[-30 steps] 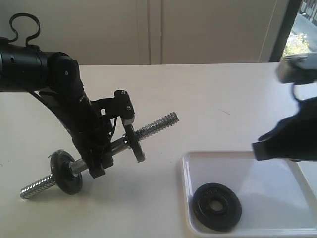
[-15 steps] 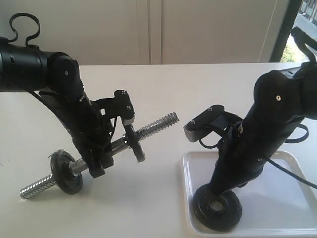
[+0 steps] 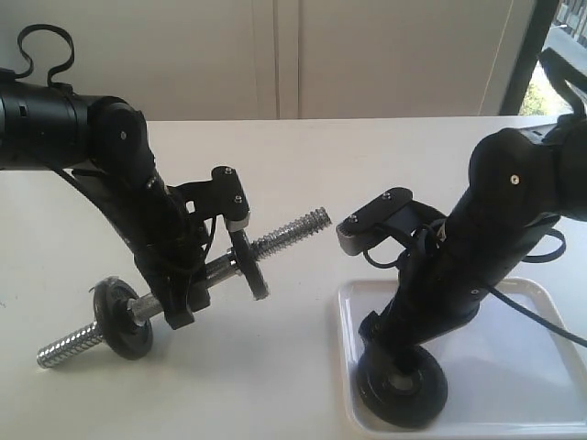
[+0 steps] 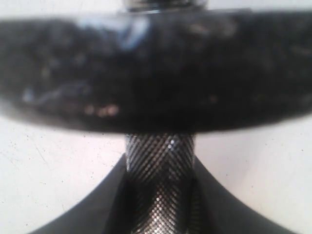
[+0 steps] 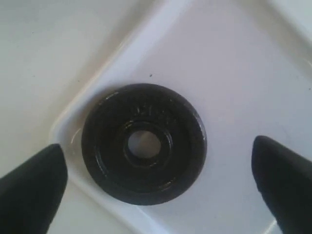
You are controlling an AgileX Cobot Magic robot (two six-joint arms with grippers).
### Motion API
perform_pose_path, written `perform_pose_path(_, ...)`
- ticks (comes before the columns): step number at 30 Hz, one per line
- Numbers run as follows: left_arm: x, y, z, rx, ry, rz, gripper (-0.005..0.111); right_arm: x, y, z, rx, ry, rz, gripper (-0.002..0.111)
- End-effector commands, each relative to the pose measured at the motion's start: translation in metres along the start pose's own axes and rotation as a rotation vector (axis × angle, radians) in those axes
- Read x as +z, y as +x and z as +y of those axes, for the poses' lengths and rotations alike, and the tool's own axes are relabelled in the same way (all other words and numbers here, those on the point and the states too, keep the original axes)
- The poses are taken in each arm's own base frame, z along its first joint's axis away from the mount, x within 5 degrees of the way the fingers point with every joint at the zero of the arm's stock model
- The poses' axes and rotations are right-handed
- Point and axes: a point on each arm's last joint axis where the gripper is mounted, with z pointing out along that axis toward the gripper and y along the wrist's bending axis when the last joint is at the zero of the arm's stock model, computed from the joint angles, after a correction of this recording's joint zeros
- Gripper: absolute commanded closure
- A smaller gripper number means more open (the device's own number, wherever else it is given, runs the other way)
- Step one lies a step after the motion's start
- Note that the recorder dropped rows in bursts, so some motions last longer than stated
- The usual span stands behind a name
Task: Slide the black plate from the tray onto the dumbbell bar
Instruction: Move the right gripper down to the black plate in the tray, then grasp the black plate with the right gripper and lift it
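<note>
A white table runs back to pale wall panels, with a window strip at the right edge. The left gripper is clamped on the knurled middle of the dumbbell bar, holding it tilted, its threaded end raised toward the tray. Two black discs already sit on the bar. The right gripper hangs over the white tray near the table's front edge, jaws spread wide to either side of the black plate. They apparently do not touch it, though the tips are blurred. The plate lies flat in the tray's front corner nearest the bar.
</note>
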Motion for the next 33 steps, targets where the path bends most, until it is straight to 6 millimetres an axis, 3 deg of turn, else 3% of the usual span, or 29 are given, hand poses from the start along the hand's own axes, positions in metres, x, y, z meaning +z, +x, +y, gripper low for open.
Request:
perform_pose_path(1,-0.028,-0.010,0.000,-0.020,-0.045,-0.096,0.107,0.001,-0.003,0.000,-0.019,0.002,-0.006,0.011)
perform_pose_path(14,-0.028,-0.010,0.000,-0.020,-0.045,-0.096,0.107,0.033,-0.003,0.012,-0.129,0.001,0.122,0.011)
perform_pose_path(33,-0.028,-0.010,-0.001,-0.020,-0.038,-0.091,0.107,0.069,0.002,0.008,-0.064,-0.001,0.228,0.011)
